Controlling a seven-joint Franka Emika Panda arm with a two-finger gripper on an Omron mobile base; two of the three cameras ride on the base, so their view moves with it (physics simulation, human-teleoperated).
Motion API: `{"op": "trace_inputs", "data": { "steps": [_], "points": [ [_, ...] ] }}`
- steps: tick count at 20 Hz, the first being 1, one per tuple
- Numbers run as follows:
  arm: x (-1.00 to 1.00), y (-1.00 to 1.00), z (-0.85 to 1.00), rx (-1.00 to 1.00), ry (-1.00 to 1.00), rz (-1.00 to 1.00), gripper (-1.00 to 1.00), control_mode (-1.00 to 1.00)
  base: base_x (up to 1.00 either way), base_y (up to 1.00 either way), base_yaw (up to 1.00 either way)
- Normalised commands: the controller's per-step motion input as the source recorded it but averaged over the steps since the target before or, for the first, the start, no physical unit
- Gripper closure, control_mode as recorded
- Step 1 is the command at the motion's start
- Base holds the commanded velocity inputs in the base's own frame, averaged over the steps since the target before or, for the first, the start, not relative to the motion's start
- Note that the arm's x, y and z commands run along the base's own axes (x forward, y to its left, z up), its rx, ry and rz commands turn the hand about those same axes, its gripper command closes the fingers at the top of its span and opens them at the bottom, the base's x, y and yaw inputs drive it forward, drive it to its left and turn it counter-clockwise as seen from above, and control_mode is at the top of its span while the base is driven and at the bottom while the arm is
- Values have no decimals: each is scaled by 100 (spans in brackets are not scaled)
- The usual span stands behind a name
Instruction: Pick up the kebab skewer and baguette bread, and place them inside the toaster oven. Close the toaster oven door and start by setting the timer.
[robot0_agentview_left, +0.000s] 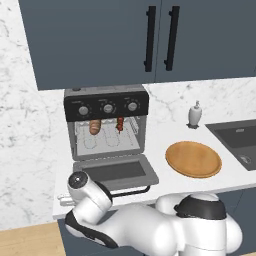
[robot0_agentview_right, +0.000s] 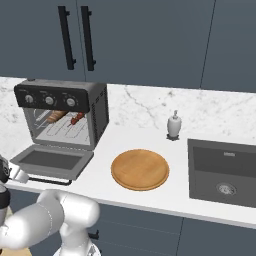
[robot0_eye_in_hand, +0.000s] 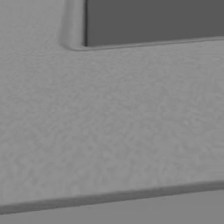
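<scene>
With golden-brown baguette bread (robot0_agentview_left: 95, 126) and dark-chunked kebab skewer (robot0_agentview_left: 120, 123) loaded, our wide-open, empty hand must lift the grey-framed drop-down toaster oven door (robot0_agentview_left: 116, 171) shut

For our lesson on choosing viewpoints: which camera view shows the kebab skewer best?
The left base view: the kebab skewer faces the camera on the rack inside the open toaster oven. The right base view shows it obliquely. The hand view shows a grey surface.
</scene>
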Motion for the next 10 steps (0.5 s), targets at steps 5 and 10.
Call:
{"op": "trace_inputs", "data": {
  "steps": [5,10],
  "points": [
    [55,-65,16,0,-3,0,-100,-100,0,0,0],
    [36,-68,27,0,-12,1,-100,-100,0,0,0]
  ]
}}
